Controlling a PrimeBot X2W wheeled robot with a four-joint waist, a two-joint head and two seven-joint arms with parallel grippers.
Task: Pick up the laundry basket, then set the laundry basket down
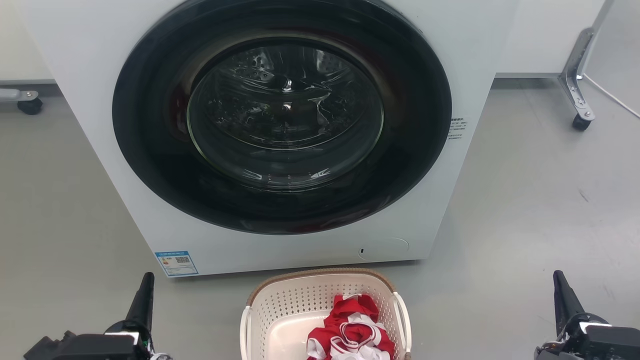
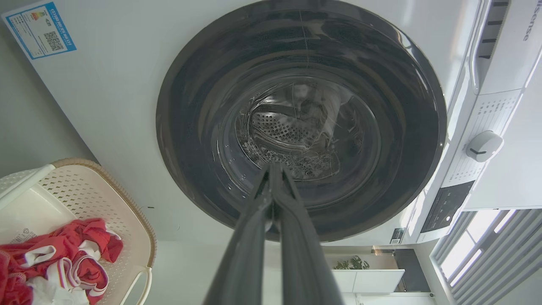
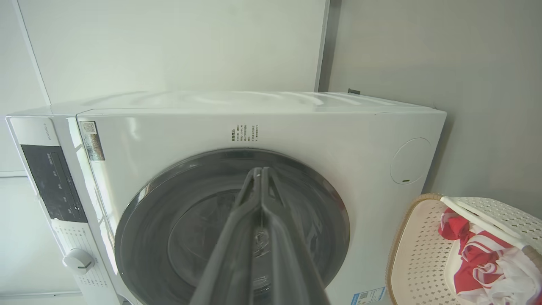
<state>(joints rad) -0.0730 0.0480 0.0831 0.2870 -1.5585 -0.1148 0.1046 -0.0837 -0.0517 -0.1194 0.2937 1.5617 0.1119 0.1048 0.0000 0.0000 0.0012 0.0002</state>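
Scene: a white front-loading washer (image 1: 480, 75) fills the upper head view, and its round dark door (image 1: 285, 115) looks shut. Grey floor (image 1: 525, 200) lies around it.
Laundry basket: the laundry basket (image 1: 300, 300) stands on the floor just in front of the washer, between your two grippers. The bottom edge of the head view cuts off its near end.
Contents: red-and-white clothes (image 1: 350, 325) are heaped toward the basket's right side.
Handles: one white handle on the left (image 1: 244, 330) and one on the right (image 1: 404, 320), both free.
Left gripper: the left gripper (image 1: 146, 280) sits low and well apart from the basket. Its fingers are pressed together and hold nothing.
Right gripper: the right gripper (image 1: 559, 280) is placed the same way on the other side, fingers together and empty.
Stage: this fits a basket waiting to be lifted, and equally one already set back down. The views do not settle which.
Handling: you have two side handles, so a grip from both sides at matching height should suit it. The off-centre clothes may tip it rightward. The thin perforated plastic probably flexes, so gentle, level handling looks wise.
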